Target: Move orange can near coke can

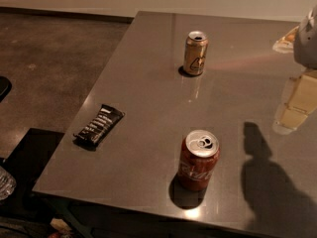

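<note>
The orange can (195,53) stands upright at the far middle of the grey table (148,78), golden-orange with a dark triangular emblem and a silver top. The coke can (198,159) stands upright near the table's front edge, dark red with white script and a silver pull-tab top. The two cans are well apart, the coke can almost straight in front of the orange one. My gripper (296,105) hangs at the right edge of the view, above the table, to the right of both cans and touching neither. Its shadow (257,148) falls on the table right of the coke can.
A black snack bar wrapper (99,125) lies near the table's left edge. The table's left and front edges drop to a dark floor (44,58). The pale object (285,41) at the far right is a finger of my gripper, above the table.
</note>
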`<action>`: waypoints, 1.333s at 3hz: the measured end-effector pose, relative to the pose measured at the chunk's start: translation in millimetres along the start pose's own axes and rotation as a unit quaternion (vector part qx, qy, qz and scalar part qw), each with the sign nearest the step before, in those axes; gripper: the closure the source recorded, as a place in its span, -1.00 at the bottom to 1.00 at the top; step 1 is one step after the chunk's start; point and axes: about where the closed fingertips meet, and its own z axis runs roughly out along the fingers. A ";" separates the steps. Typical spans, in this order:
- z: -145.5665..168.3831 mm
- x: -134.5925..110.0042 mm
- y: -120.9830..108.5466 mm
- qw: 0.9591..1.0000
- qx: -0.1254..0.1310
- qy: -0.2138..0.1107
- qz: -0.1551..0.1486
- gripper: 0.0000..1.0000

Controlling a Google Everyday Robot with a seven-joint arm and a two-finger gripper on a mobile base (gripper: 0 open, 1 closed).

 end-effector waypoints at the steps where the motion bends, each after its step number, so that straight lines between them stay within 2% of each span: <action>1: -0.3 -1.0 -2.5 1.000 0.004 0.001 0.001 -1.00; 2: 9.4 -8.6 -23.3 1.000 0.004 -0.018 0.013 -1.00; 3: 29.3 -27.8 -58.6 0.998 -0.001 -0.053 0.035 -1.00; 4: 51.0 -51.2 -94.7 0.994 -0.005 -0.093 0.063 -1.00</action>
